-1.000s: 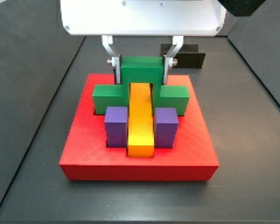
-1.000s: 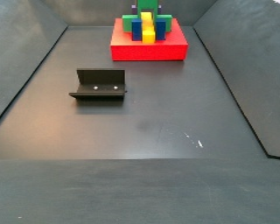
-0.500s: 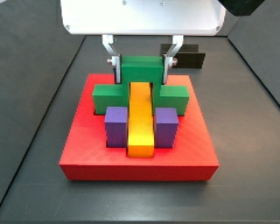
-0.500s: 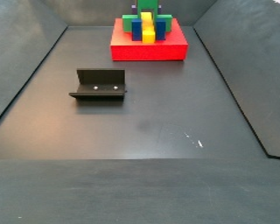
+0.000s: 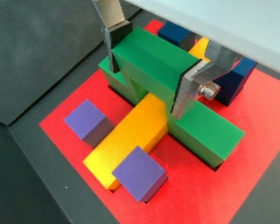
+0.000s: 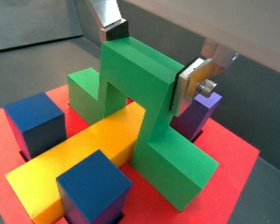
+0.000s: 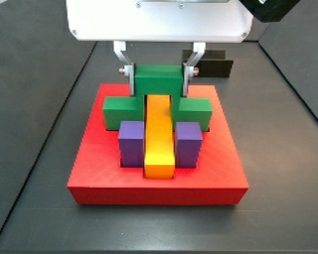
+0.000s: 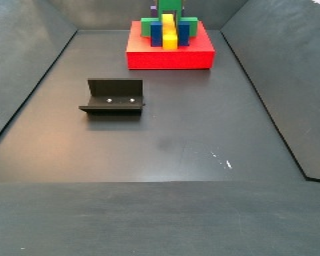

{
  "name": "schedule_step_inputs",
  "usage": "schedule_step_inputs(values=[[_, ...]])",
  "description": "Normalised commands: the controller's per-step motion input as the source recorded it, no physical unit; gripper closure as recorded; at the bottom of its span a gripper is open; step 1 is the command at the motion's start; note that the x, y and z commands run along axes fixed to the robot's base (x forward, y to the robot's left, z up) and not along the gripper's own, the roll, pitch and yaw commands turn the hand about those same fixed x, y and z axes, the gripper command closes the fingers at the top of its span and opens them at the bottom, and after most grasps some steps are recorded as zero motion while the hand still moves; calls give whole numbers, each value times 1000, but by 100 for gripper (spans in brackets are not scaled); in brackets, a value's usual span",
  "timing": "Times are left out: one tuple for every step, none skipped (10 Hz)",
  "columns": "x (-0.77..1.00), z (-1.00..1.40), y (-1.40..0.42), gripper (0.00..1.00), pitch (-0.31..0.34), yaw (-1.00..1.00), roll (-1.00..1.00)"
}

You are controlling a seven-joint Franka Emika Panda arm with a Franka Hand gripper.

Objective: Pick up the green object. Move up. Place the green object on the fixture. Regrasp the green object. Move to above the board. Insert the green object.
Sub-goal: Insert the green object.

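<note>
The green object (image 7: 158, 81) is an arch-shaped piece standing on the red board (image 7: 155, 185), straddling the middle of the yellow bar (image 7: 159, 139). Its feet sit down in the board in both wrist views (image 5: 206, 131) (image 6: 166, 166). My gripper (image 7: 159, 71) hangs straight above it, with one finger pressed against each side of the arch's top. Both wrist views show the silver fingers (image 5: 187, 92) (image 6: 187, 83) flat against the green sides. In a side view the board (image 8: 170, 58) lies at the far end of the floor, with the green object (image 8: 151, 25) on it.
Two purple blocks (image 7: 131, 144) (image 7: 189, 144) flank the yellow bar on the board. The fixture (image 8: 112, 97) stands alone on the dark floor, well away from the board. Sloped dark walls enclose the floor on both sides.
</note>
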Motion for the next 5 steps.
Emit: schedule_step_inputs(values=[[0,0,103,100,0,-11,-70],[0,0,14,100,0,0,-64],[137,-54,0,100,0,-14,-4],[360,-283,0,100,43,-49,0],[369,-351,0,100,44,-60,0]])
